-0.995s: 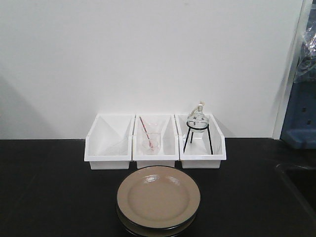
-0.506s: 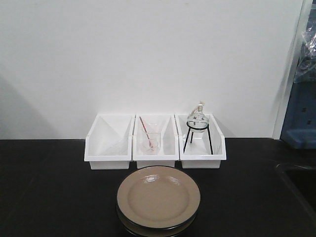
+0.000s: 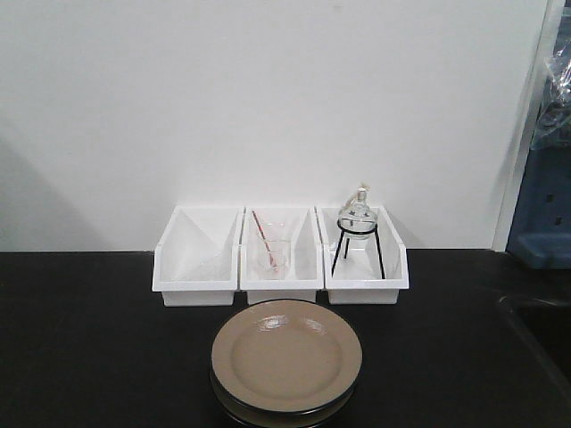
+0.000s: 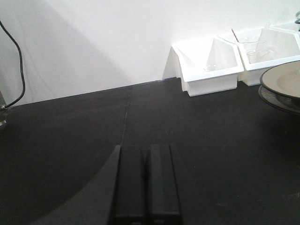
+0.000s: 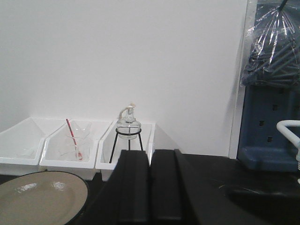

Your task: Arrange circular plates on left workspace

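Note:
Two circular plates (image 3: 285,358) lie stacked on the black countertop (image 3: 98,357), beige on top with dark rims, just in front of the white bins. The top plate also shows at the right edge of the left wrist view (image 4: 283,84) and at the lower left of the right wrist view (image 5: 40,199). My left gripper (image 4: 145,152) is shut and empty, low over bare countertop well to the left of the plates. My right gripper (image 5: 150,154) is shut and empty, to the right of the plates. Neither gripper shows in the front view.
Three white bins (image 3: 280,257) stand in a row at the wall: the left one nearly empty, the middle one with a glass beaker and red rod (image 3: 270,252), the right one with a glass flask on a black tripod (image 3: 358,234). A sink basin (image 3: 544,330) lies at the right.

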Tool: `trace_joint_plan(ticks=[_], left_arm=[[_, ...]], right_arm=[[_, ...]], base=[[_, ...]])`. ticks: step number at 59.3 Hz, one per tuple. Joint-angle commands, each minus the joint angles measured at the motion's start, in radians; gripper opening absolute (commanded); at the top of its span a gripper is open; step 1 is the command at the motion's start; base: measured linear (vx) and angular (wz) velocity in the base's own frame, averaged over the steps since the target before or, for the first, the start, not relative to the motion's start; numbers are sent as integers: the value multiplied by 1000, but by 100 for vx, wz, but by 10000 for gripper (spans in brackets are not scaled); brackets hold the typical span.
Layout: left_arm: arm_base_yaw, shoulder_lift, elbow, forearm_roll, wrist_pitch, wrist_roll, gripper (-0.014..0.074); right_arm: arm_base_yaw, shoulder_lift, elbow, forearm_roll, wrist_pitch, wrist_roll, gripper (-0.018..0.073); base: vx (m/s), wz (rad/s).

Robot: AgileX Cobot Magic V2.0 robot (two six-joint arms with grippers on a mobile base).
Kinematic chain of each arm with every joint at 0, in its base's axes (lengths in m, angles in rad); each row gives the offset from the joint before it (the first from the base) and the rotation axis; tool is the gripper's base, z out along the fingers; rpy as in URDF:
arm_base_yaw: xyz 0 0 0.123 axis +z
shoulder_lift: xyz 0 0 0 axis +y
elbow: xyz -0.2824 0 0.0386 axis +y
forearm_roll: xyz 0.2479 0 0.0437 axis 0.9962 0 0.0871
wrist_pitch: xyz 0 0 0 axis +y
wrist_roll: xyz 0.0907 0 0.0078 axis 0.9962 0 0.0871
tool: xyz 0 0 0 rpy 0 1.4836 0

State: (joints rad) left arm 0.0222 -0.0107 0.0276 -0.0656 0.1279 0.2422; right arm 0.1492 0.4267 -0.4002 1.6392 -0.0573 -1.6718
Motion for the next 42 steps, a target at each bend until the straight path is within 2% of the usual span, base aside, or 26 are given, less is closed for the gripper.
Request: trace_joint_plan(ticks=[1,4,6,9,12,15,16,20,23,28,31,33,38,42], left_arm=[[-4,-16,11,-3,-78,-11,1],[-4,-16,11,-3,-78,-11,1],[-4,-16,11,-3,-78,-11,1],[-4,-16,11,-3,-78,-11,2],[-4,-16,11,-3,-78,-11,2],[-4,-16,11,-3,-78,-11,2],[-4,-16,11,-3,-78,-11,2],[-4,-16,11,-3,-78,-11,2],[-4,-16,11,-3,-78,-11,2],[-4,-16,11,-3,-78,-11,2],[-4,-16,11,-3,-78,-11,2],[-4,-16,11,-3,-78,-11,2],[-4,-16,11,-3,-77,-11,2],[-4,-16,11,-3,-77,-11,2]], right_arm=[[-4,6,-29,-15,5,2,0],[-4,10,-29,-42,10,32,0],[-4,14,-29,-101,30,84,0],[-4,19,-29,-283,65,227,0],[-4,24,-29,-536,106,446,0],[-4,30,-29,-737,127,653,0],[-4,34,-29,-839,133,764,0],[-4,47,-29,-1138,155,1137,0],[-4,57,-29,-1374,176,1370,0],[-4,60,-29,-1630,215,1654,0],[-4,57,-29,-1714,228,1763,0],[-4,50,-23,-1755,233,1796,0],[-5,14,30,-1764,163,1770,0],[-8,-33,128,-1724,43,1693,0]], base=[[0,0],[0,0],[0,0],[0,0],[0,0],[0,0],[0,0],[0,0],[0,0],[0,0],[0,0],[0,0],[0,0],[0,0]])
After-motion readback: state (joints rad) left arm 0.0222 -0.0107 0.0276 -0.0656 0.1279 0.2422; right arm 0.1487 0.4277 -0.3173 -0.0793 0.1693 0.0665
